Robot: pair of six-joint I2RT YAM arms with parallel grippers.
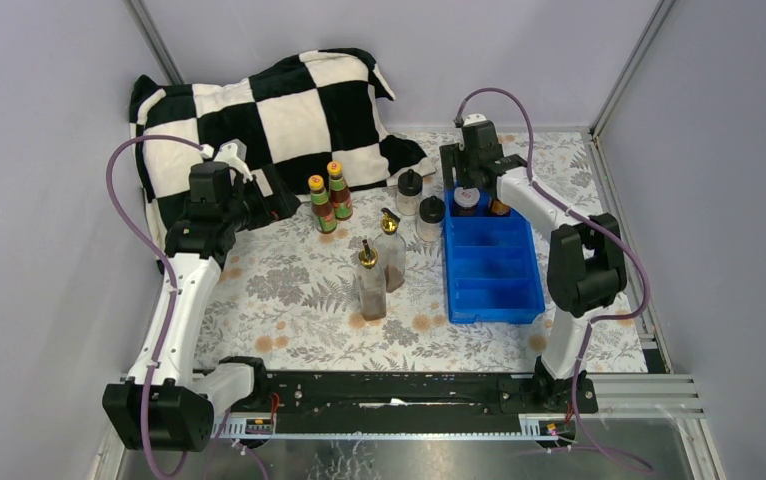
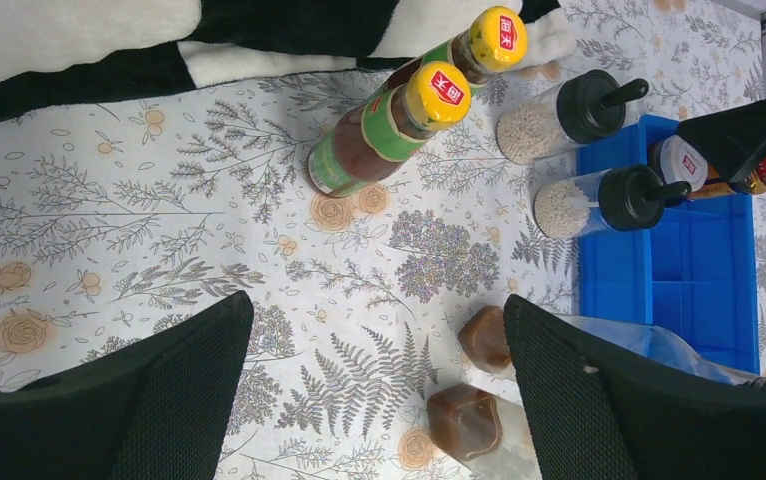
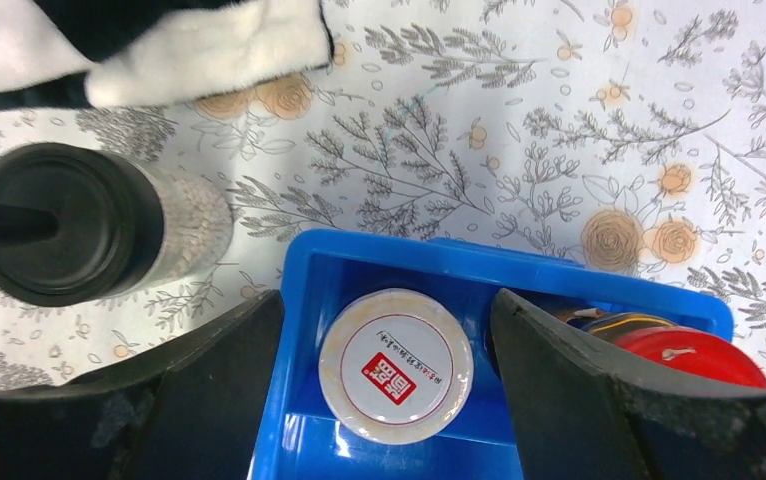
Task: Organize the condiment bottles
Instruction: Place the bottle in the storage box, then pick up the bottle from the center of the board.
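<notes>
Two orange-capped sauce bottles [image 1: 327,200] stand near the blanket and also show in the left wrist view [image 2: 389,125]. Two black-capped shakers [image 1: 419,205] stand left of the blue tray [image 1: 494,290]. Two gold-spouted bottles [image 1: 381,265] stand mid-table; their bases [image 2: 471,420] show by my left gripper's right finger. The white-lidded jar [image 3: 396,365] and the red-lidded jar [image 3: 701,355] stand in the tray's far compartments. My right gripper [image 3: 389,395] is open above the white-lidded jar, fingers apart on either side. My left gripper [image 2: 379,400] is open and empty over the cloth, left of the sauce bottles.
A black-and-white checkered blanket [image 1: 259,110] lies at the back left, close behind my left gripper [image 1: 277,203]. One shaker [image 3: 69,225] stands just outside the tray's far left corner [image 3: 304,255]. Walls enclose the table on three sides.
</notes>
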